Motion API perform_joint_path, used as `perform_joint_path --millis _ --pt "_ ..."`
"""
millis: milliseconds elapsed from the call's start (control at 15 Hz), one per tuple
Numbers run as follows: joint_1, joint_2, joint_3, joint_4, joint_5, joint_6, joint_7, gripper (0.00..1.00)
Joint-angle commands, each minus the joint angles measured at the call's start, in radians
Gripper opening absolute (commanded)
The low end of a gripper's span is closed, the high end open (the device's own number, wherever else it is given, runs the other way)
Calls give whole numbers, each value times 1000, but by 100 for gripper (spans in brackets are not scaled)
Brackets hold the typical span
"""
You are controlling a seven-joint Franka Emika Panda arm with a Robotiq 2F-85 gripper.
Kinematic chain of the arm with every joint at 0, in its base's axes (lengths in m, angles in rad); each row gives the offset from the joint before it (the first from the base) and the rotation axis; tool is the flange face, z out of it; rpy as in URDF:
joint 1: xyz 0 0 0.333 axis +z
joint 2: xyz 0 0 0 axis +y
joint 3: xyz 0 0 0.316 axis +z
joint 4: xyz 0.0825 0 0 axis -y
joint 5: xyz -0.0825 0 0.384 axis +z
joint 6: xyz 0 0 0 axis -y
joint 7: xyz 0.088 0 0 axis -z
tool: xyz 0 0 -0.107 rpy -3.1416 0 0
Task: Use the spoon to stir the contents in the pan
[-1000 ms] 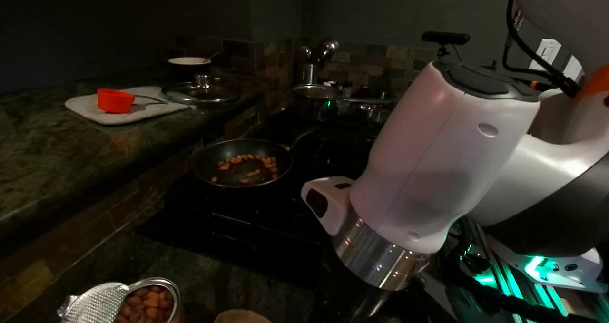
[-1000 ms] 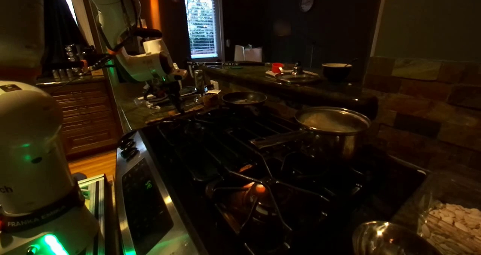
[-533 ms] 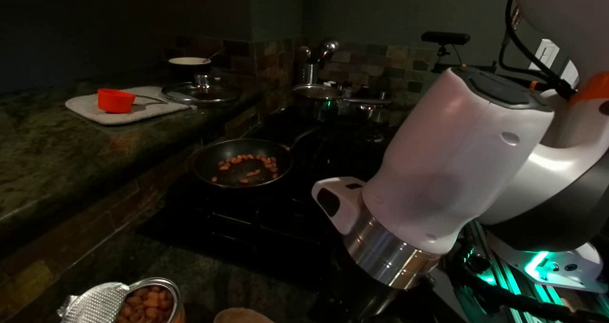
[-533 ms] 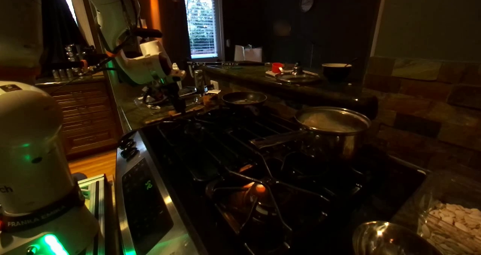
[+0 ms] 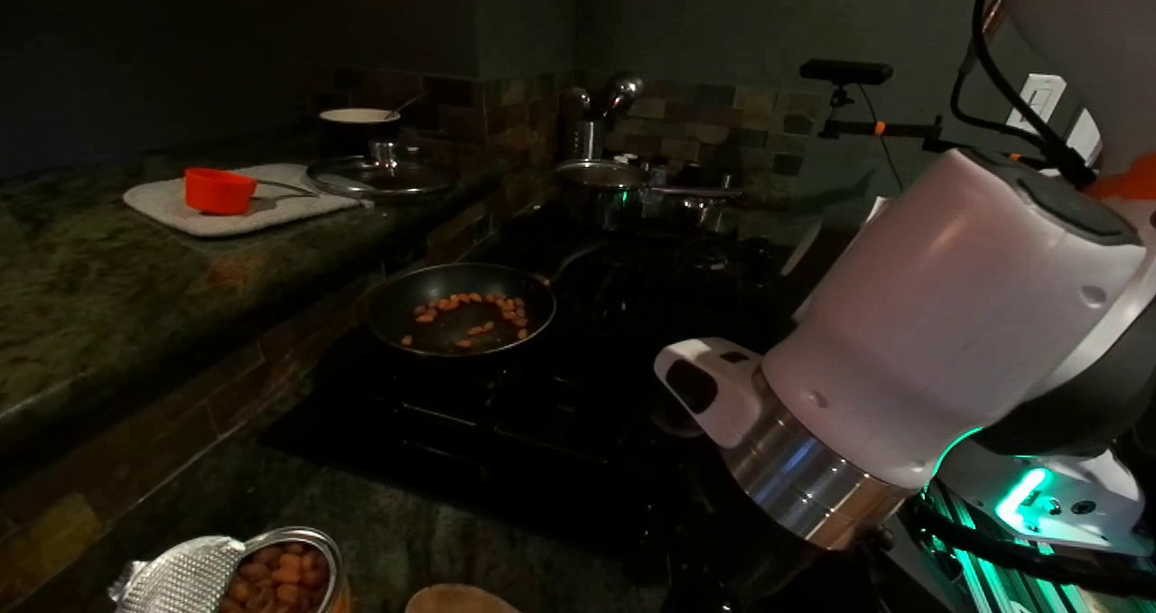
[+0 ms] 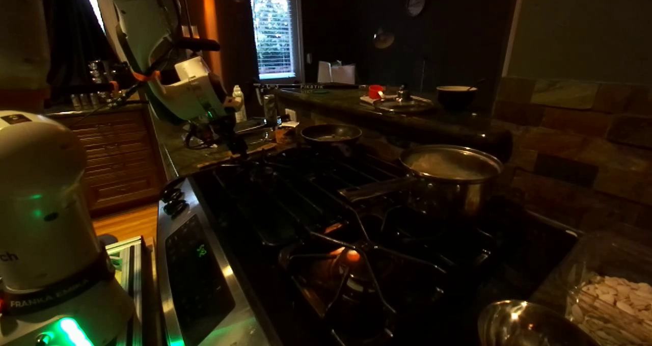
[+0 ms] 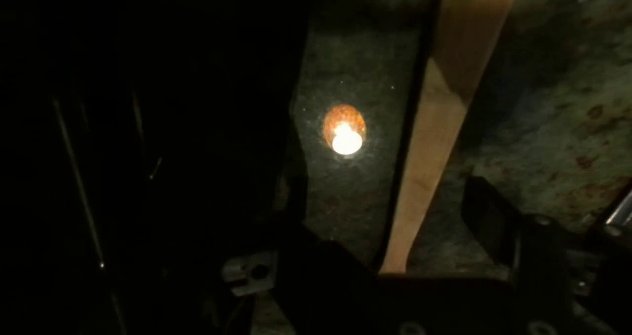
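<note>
“Over the counter (image 7: 558,162) beside the stove (image 6: 198,269), which step is this?”

“Fetching the spoon (image 7: 435,128), I'd say; stirring looks yet to come. It lies on the counter, a strip of pale wood seen between the tips of the gripper (image 7: 387,202) in the wrist view”

“Holding anything?”

“Nothing: the gripper stands spread. The pan (image 5: 452,281) sits on the stove, well apart, nuts (image 5: 465,298) scattered inside”

“So what next?”

“Probably lower, square up to the wood's slant, then close. How much drop is needed, I can't tell”

“And the arm (image 6: 191,96)?”

“Reaching down, wrist bent, gripper slanting toward the counter”
</note>
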Motion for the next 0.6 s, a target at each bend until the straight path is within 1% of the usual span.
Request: perform_joint_path --millis 0,133,267,333,533 --pt "1 -2 0 -2 -8 0 8 86" --pt "-1 -1 0 1 -7 0 5 100" --pt "-1 -1 0 2 -6 0 5 100" --pt "3 1 -3 6 -36 19 4 100" --pt "28 -4 -25 24 -191 38 97 100"
